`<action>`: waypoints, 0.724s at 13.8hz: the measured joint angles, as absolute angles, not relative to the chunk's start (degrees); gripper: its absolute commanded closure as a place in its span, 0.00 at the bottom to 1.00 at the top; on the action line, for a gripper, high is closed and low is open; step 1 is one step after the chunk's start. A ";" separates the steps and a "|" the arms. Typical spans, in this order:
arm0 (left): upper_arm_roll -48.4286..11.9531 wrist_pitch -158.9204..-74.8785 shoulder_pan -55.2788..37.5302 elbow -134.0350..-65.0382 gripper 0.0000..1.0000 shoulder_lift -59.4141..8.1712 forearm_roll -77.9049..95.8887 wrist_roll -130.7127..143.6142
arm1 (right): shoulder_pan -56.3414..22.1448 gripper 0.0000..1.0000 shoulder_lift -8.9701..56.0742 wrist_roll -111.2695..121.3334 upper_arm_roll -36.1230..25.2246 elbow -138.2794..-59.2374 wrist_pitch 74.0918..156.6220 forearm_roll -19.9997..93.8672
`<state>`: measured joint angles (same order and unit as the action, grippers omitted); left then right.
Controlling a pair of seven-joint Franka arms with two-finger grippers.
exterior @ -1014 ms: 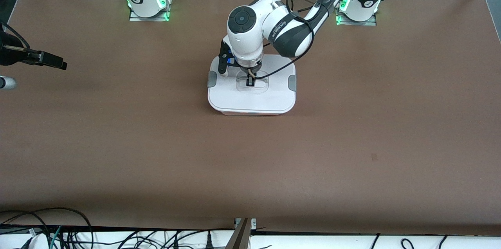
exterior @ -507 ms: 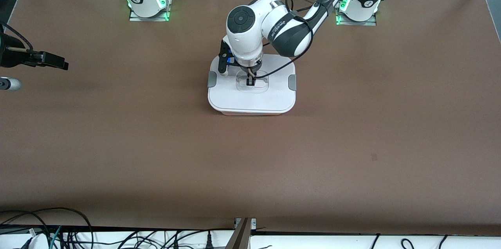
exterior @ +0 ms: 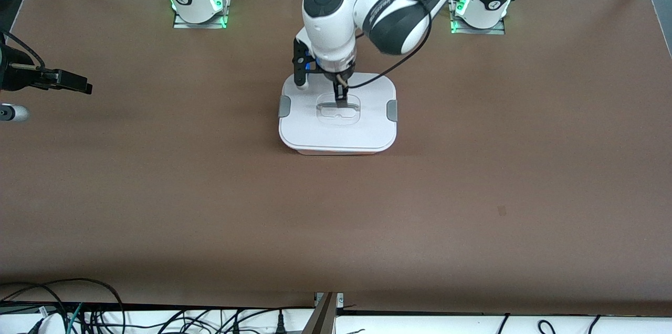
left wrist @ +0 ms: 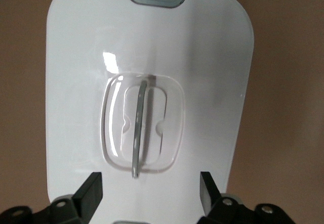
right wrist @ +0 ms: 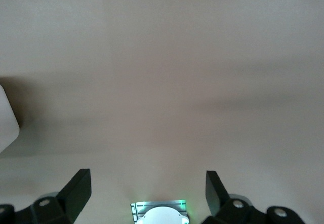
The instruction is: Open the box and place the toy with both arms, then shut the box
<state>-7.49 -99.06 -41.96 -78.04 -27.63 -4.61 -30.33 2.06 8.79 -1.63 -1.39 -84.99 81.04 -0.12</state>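
Observation:
The box stands mid-table with its flat white lid on and grey clips at both ends. A grey handle stands up in the lid's recessed centre. My left gripper hangs just above that handle, open, its fingers wide apart over the lid with nothing between them. Over bare table at the right arm's end, my right gripper waits, open and empty, as its fingers show. The toy is out of view.
The two arm bases with green lights stand at the table's edge farthest from the front camera. Cables lie off the table's near edge. Brown tabletop surrounds the box.
The left gripper was shut on the lid's handle. It has opened, let go and risen a little above the lid. The box and the right arm have not moved.

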 measured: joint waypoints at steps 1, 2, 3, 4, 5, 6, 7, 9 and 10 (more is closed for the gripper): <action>-7.23 -96.60 -41.84 -78.02 0.00 -25.91 -4.61 -25.65 | 2.05 0.00 8.79 -1.63 -1.39 -84.99 81.04 -0.12; -6.85 -94.55 -41.51 -78.01 0.00 -24.46 -4.62 -21.13 | 2.04 0.00 8.78 -1.63 -1.38 -84.99 81.04 -0.12; -6.53 -92.74 -40.68 -78.01 0.00 -23.13 -4.64 -16.35 | 2.04 0.00 8.78 -1.63 -1.37 -84.99 81.04 -0.12; -6.21 -91.00 -39.52 -78.00 0.00 -22.08 -4.68 -12.35 | 2.04 0.00 8.78 -1.63 -1.37 -84.99 81.04 -0.12; -5.99 -89.57 -38.05 -77.92 0.00 -21.24 -4.72 -9.23 | 2.04 0.00 8.78 -1.63 -1.37 -84.99 81.04 -0.12; -5.89 -88.49 -36.18 -77.61 0.00 -20.45 -4.78 -7.04 | 2.03 0.00 8.78 -1.63 -1.36 -84.99 81.04 -0.12; -5.84 -87.10 -33.81 -77.01 0.00 -19.65 -4.82 -5.71 | 2.02 0.00 8.78 -1.63 -1.35 -84.99 81.04 -0.12; -5.63 -84.92 -28.36 -76.06 0.00 -17.84 -4.88 -4.37 | 2.01 0.00 8.78 -1.62 -1.33 -84.99 81.07 -0.12; -5.58 -84.75 -25.23 -75.87 0.00 -16.76 -4.87 -4.03 | 2.00 0.00 8.79 -1.62 -1.29 -84.99 81.07 -0.12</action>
